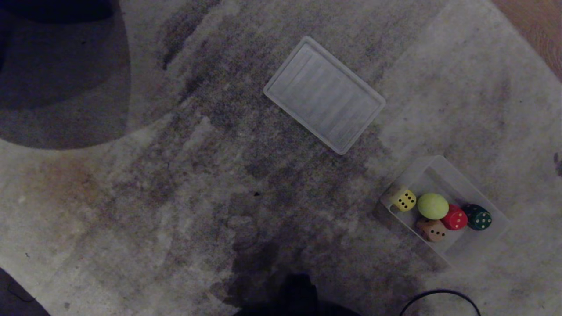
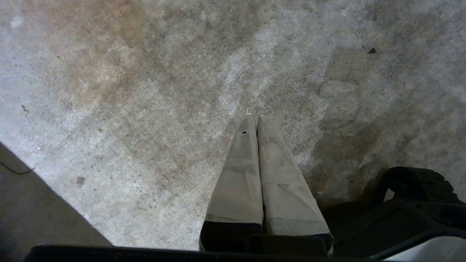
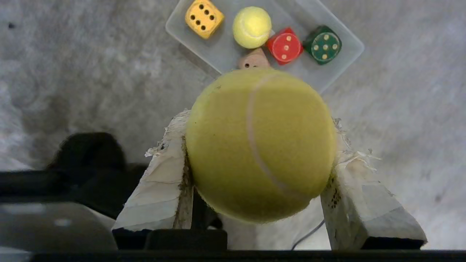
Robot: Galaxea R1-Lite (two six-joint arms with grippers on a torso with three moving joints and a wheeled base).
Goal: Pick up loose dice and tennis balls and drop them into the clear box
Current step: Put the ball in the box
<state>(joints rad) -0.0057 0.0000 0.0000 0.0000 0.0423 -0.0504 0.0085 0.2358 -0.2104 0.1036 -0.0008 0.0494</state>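
Clamping a tennis ball (image 3: 260,145) between its two padded fingers (image 3: 164,182), the right gripper (image 3: 260,153) holds it across the widest part, one pad on each side. The ball looks light and springy, with a fuzzy felt that should grip the frayed pads well; a firm squeeze at its middle is the safe hold, since a pinch nearer either end would likely let it pop out. Ahead of the fingertips and below them lies the clear box (image 3: 349,40), already holding the yellow die (image 3: 204,18), another tennis ball (image 3: 252,27), the red die (image 3: 284,46), the dark green die (image 3: 322,44) and the peach die (image 3: 253,60). The left gripper (image 2: 256,118) hangs over bare table top, its fingers pressed together and holding nothing.
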